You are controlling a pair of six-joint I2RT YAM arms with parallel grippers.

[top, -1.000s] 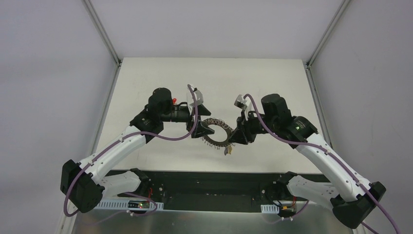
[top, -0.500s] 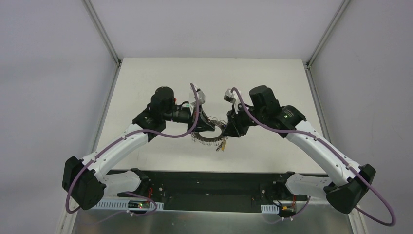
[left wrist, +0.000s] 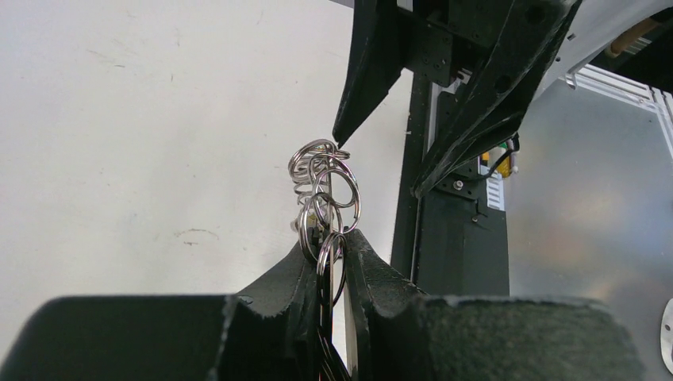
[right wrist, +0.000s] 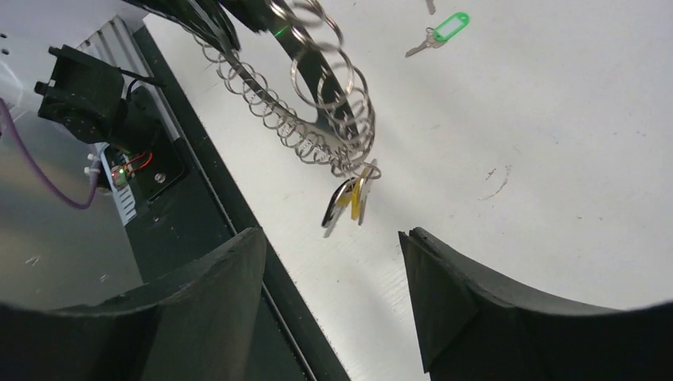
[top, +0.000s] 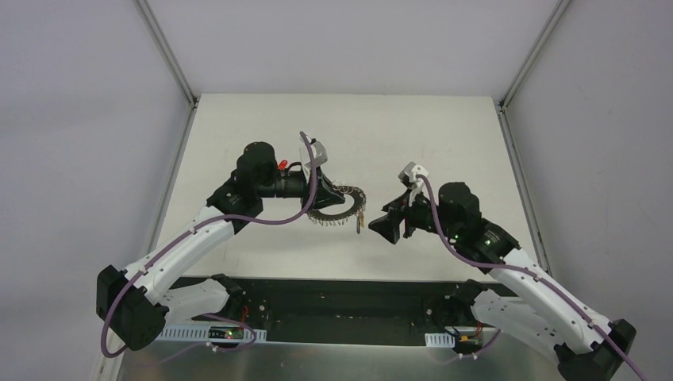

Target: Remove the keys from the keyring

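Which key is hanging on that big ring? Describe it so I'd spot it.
Over the middle of the white table, the left gripper pinches the keyring, a big silver ring frilled with wire loops. From its rim dangles the yellow-tagged key; the green-tagged key lies loose on the table instead.

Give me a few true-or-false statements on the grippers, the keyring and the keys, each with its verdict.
1. The left gripper is shut on the keyring. True.
2. The right gripper also grips the keyring. False: its jaws stand open with nothing between them, apart from the ring.
3. A yellow-tagged key hangs from the keyring. True.
4. The green-tagged key hangs on the keyring. False: it lies loose on the table, away from the ring.
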